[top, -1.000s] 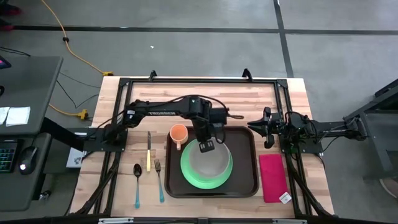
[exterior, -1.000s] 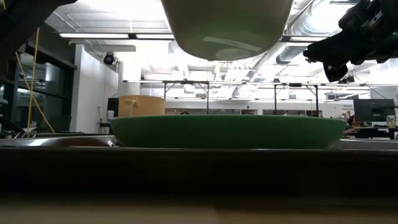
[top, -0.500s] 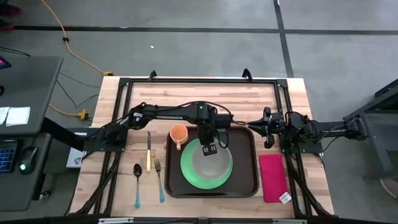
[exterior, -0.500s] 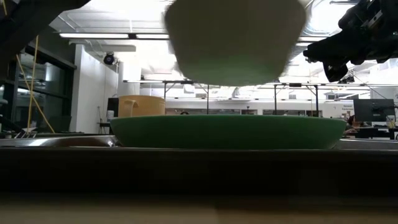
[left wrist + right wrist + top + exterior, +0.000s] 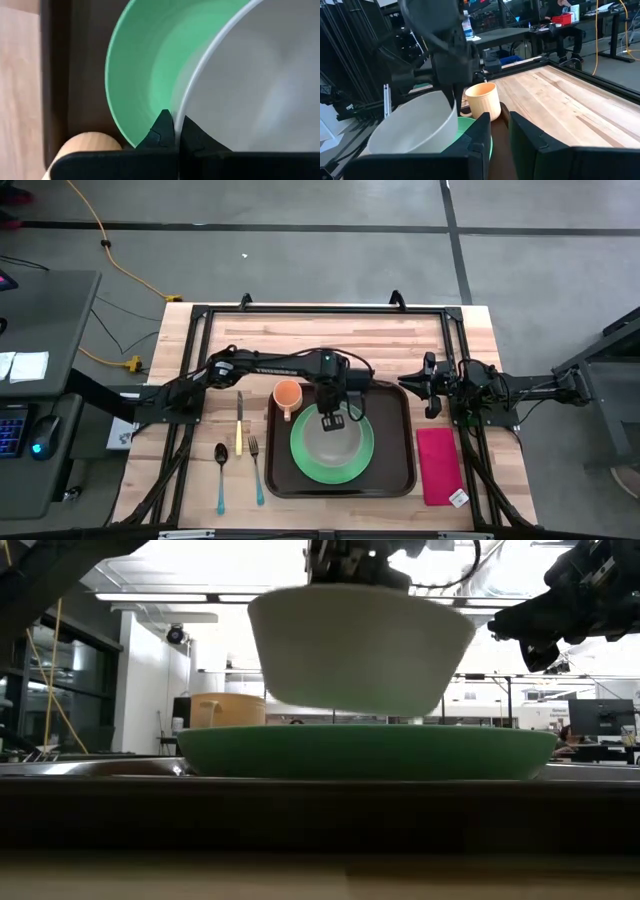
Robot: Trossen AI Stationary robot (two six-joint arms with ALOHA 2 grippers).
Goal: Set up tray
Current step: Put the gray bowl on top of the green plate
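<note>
One wide dark-brown tray (image 5: 392, 442) lies on the wooden table (image 5: 330, 335) between the cutlery and the red-pink napkin (image 5: 438, 465), and on it we see the green plate (image 5: 304, 465) with the orange cup (image 5: 287, 394) just beside it. Above the plate we find the white bowl (image 5: 360, 650), hanging just clear of it in the low view, its rim pinched between the closed fingers of the left gripper (image 5: 334, 418). Off the tray's far right corner we see the right gripper (image 5: 432, 387) waiting, its fingers (image 5: 476, 145) drawn almost together on nothing.
</note>
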